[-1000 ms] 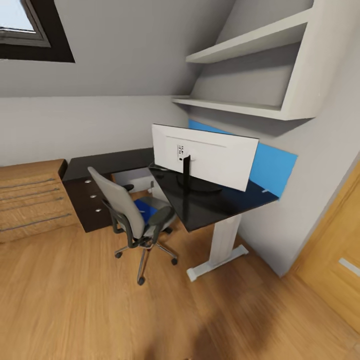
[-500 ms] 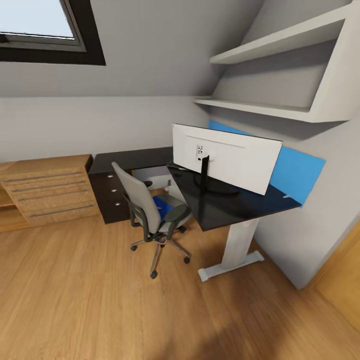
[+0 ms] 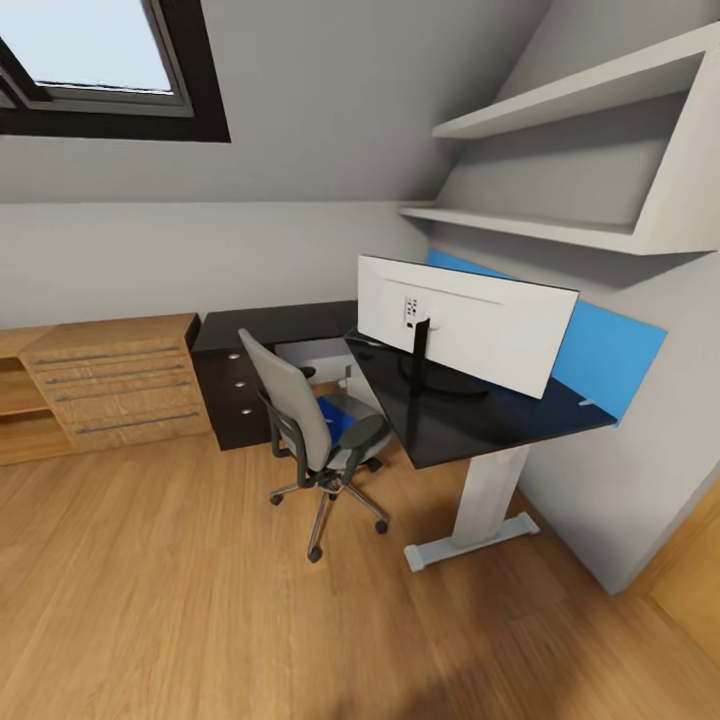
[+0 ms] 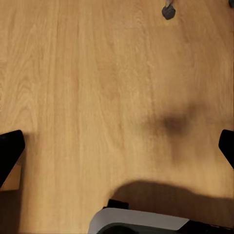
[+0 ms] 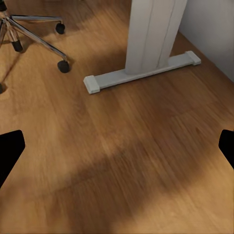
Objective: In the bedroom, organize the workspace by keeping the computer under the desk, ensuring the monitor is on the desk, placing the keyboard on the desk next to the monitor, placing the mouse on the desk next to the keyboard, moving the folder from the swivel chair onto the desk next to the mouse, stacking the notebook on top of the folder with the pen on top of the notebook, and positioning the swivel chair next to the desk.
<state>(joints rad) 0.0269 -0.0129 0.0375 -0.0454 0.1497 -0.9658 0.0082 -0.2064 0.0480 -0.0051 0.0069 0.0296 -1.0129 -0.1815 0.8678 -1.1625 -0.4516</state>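
Where the robot stood: well back on the pale, fine-grained wooden floor (image 3: 200, 600), facing the long L-shaped glossy black desk (image 3: 470, 425) across open boards.
Left gripper (image 4: 117, 151): spread wide over bare planks, its black fingers (image 4: 9, 151) at opposite edges of the wrist view, with nothing held.
Right gripper (image 5: 117, 151): likewise spread wide and empty, looking toward the desk's white leg (image 5: 151, 34) and flat foot.
Folder: the thin bright blue folder (image 3: 335, 412) lay flat on the seat of the grey padded swivel chair (image 3: 300, 410), partly hidden behind the tall back.
Chair: black armrests and a chrome star base on castors, pulled in at the desk's inner corner, its back toward the robot.
Monitor: the wide flat monitor (image 3: 470, 325) stood on the desk, its smooth white back and black curved stand arm facing the camera.
Surroundings: a light wooden chest of drawers (image 3: 115, 385) beside the desk's black drawers, a blue wall panel (image 3: 610, 355) behind the screen, and white shelves (image 3: 560, 225) above.
Step in hand: judged to be the approach toward the chair to fetch the folder.
Doing it well: the base should probably come round to the open side of the seat, clear of the castors and the white leg, since the folder, thin and slick-looking, would likely need an edge grasp.
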